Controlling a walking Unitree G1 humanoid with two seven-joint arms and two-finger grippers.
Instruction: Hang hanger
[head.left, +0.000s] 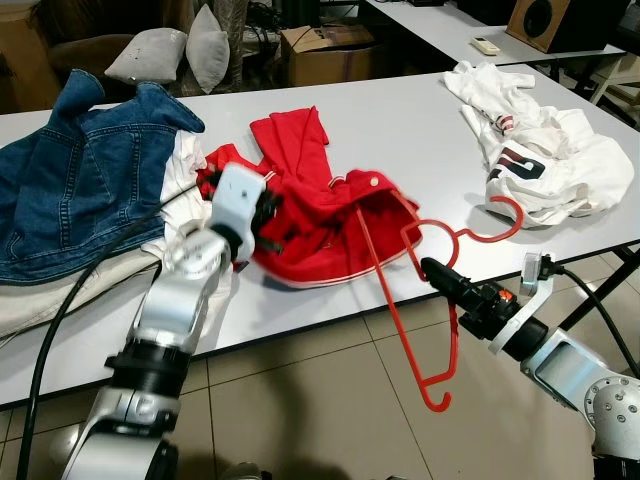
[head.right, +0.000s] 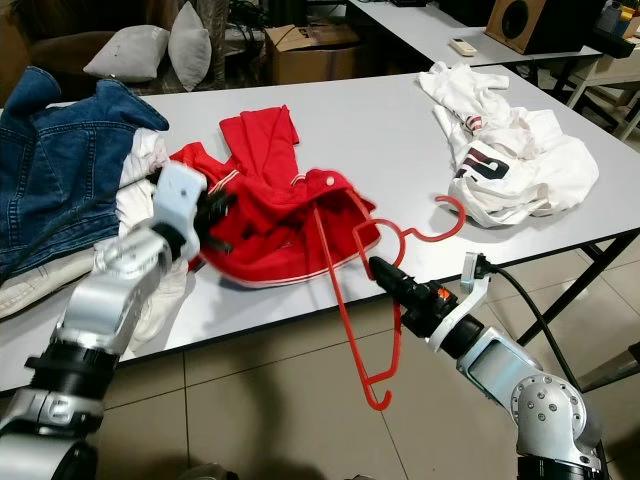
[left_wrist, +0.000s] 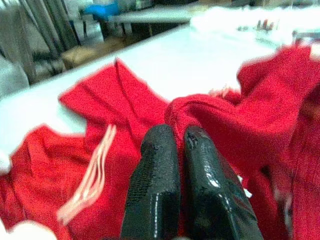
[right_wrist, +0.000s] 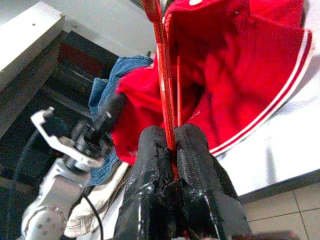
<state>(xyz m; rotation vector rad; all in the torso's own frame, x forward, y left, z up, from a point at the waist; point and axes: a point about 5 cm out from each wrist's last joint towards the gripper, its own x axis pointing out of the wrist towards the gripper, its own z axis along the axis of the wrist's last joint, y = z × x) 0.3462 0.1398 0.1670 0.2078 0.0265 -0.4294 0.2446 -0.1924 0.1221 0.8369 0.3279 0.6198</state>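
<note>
A red shirt (head.left: 300, 200) lies crumpled on the white table (head.left: 400, 120). My left gripper (head.left: 272, 215) reaches into its left side. The left wrist view has the black fingers (left_wrist: 160, 170) pressed together with red cloth bunched at their tips. A red plastic hanger (head.left: 385, 290) hangs tilted over the table's front edge. One of its arms is inside the shirt's opening, and its hook (head.left: 495, 225) points right. My right gripper (head.left: 432, 270) is shut on the hanger's bar just below the table edge, where the right wrist view has the bar (right_wrist: 167, 100) clamped between the fingers.
A blue denim jacket (head.left: 70, 180) lies on pale cloth at the table's left. A white printed garment (head.left: 540, 160) is heaped at the right. Behind the table are a cardboard box (head.left: 325, 50) and pillows (head.left: 160, 50). Tiled floor (head.left: 320, 400) lies below the front edge.
</note>
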